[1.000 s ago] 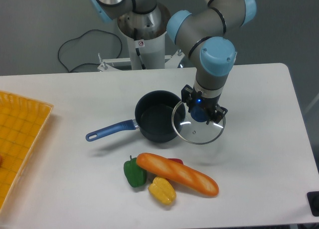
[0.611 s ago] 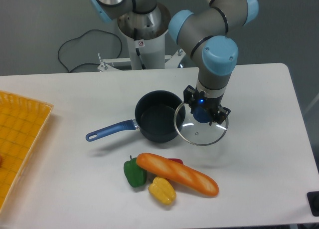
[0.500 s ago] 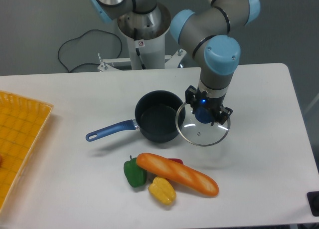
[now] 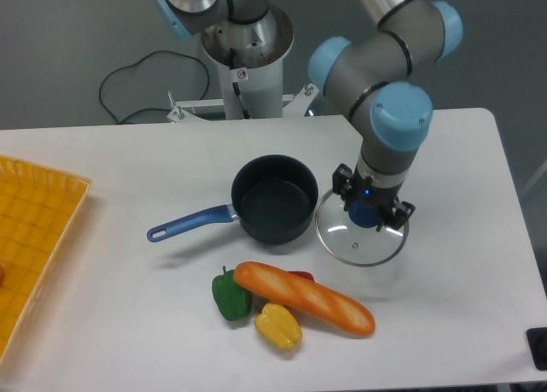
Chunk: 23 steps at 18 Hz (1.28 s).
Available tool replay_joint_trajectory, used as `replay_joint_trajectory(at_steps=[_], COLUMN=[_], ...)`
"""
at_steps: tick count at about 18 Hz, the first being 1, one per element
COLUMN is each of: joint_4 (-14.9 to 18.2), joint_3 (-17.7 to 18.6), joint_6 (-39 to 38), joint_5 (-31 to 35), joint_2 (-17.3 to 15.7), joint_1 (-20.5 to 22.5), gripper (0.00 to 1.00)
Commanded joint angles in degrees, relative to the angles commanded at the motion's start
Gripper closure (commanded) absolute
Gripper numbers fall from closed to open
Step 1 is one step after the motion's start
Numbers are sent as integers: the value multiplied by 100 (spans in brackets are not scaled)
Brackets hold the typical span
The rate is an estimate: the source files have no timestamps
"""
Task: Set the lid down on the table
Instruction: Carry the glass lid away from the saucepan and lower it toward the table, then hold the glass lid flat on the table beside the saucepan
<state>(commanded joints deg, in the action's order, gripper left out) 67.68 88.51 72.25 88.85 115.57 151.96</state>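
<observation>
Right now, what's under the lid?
Through the glass of the lid, only bare white table shows. The gripper is shut on its blue knob and hides that spot. The pot sits apart to the left, uncovered.

Lid [image 4: 360, 236]: clear glass disc, silver rim, blue knob, lying roughly level just right of saucepan [image 4: 273, 208], over white table [image 4: 444, 289].

Bright, even overhead light — soft shadows, sharp focus throughout
</observation>
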Motion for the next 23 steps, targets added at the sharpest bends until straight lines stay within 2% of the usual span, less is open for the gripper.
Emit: replay_joint_trajectory(at_steps=[12, 23], joint_4=[-36, -70], joint_3=[-123, -132], joint_6=[0, 9], joint_5=[9, -9], joint_2=[317, 387], joint_1=[88, 106], gripper=[45, 45])
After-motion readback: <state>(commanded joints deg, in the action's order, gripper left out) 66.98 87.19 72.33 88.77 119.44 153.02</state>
